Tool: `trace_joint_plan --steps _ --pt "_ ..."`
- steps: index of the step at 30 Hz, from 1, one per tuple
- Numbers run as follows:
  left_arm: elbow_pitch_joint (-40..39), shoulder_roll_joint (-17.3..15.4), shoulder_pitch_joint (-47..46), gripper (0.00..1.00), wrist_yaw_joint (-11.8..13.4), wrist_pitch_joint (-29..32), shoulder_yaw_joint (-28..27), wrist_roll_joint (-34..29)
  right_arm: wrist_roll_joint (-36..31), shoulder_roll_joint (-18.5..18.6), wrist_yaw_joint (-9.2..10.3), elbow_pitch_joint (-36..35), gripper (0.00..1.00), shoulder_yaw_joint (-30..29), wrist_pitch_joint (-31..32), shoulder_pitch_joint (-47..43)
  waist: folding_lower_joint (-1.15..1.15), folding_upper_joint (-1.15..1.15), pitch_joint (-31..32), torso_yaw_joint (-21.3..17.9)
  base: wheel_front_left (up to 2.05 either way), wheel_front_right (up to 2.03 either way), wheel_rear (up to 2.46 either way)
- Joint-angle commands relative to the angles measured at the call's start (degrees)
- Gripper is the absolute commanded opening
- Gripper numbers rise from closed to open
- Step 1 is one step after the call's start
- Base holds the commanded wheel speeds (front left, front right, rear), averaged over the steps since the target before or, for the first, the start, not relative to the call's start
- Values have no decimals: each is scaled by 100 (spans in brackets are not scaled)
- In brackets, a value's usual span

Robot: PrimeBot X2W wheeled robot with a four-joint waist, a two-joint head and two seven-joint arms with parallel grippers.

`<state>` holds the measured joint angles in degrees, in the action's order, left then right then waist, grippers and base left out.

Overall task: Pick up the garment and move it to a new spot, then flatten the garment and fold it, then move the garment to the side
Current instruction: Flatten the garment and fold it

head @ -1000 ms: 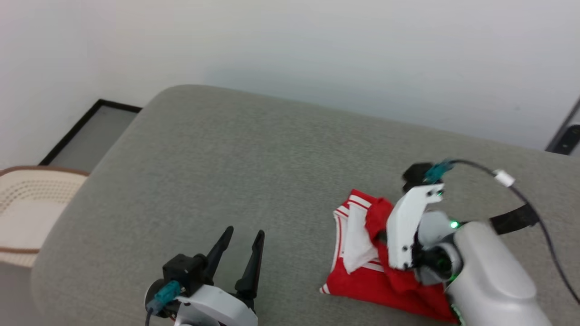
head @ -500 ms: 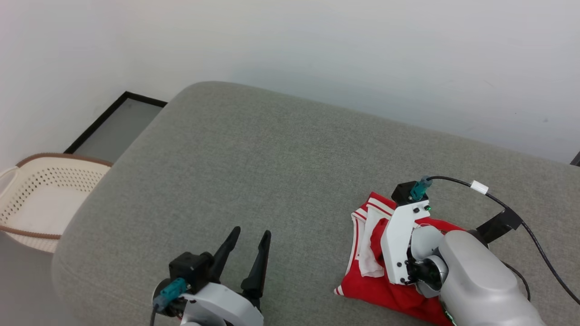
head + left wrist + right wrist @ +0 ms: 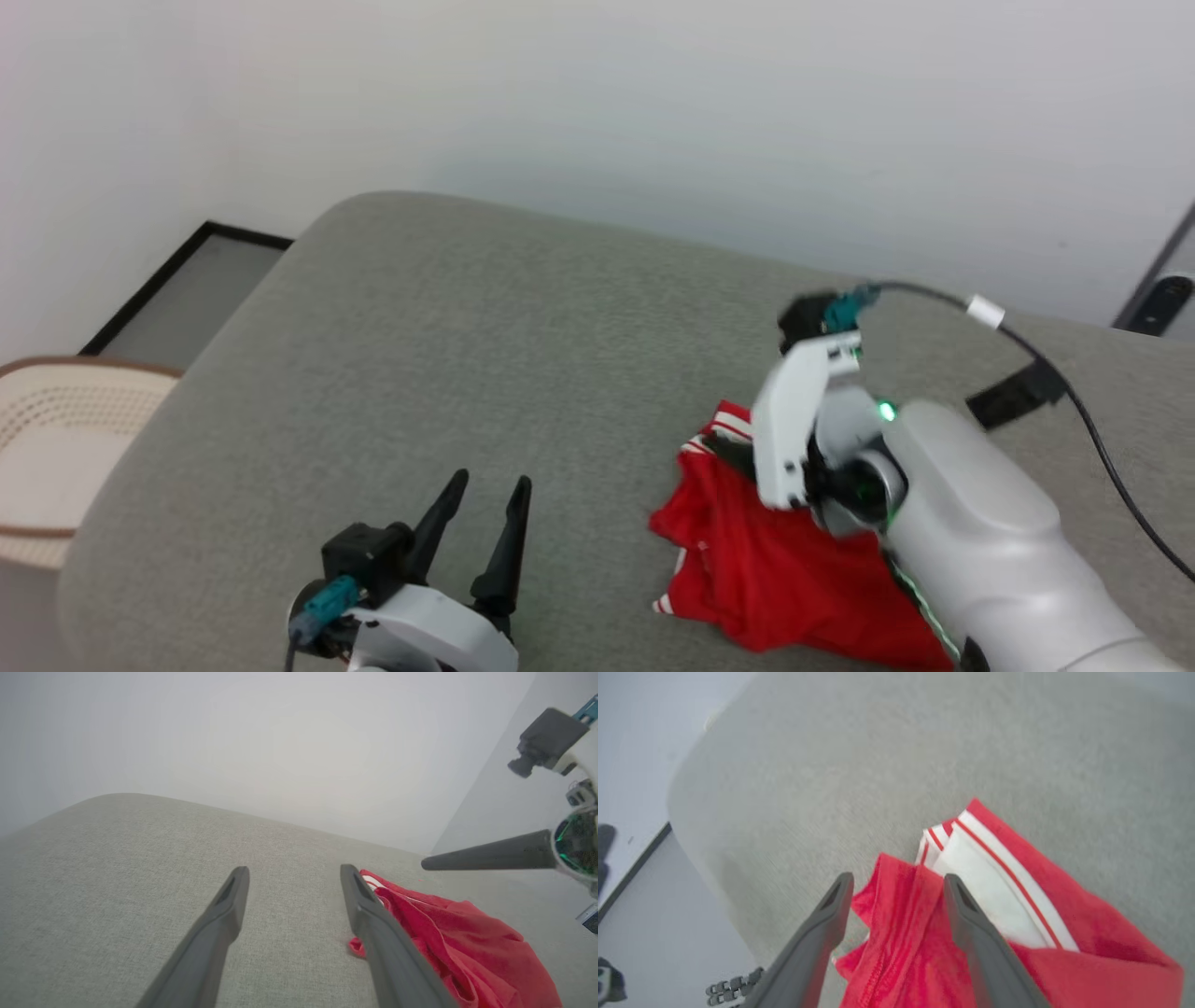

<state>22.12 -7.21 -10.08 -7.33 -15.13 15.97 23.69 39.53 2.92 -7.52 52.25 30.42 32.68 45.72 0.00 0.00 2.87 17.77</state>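
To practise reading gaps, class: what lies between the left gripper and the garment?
Nothing but bare grey cushion separates the left gripper from the garment; the head view shows that stretch.

The garment (image 3: 775, 569) lies roughly folded on the grey padded surface (image 3: 467, 327), over toward the robot's right and close to the near edge. It is mostly bright red cloth, bunched into loose folds and ridges in places and flatter in others. At its far end a white sleeve (image 3: 994, 891) shows from under the red, edged with red-and-white striped trim.
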Motion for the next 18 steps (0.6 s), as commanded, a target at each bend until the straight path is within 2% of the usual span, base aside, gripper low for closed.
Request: trace_joint_plan --steps 1,9,18 --pt "-33 -27 76 100 -23 2 -41 -38 161 -6 7 -176 100 83 -140 104 0 0 62 -234 0 0 0" --pt "-235 -67 288 100 -23 0 -395 -188 62 5 7 -706 100 229 -1045 81 0 0 42 -897 0 0 0" --pt "-674 -57 640 100 -23 2 -764 -548 -478 863 7 -1926 100 478 -3178 -825 0 0 18 -1648 0 0 0"
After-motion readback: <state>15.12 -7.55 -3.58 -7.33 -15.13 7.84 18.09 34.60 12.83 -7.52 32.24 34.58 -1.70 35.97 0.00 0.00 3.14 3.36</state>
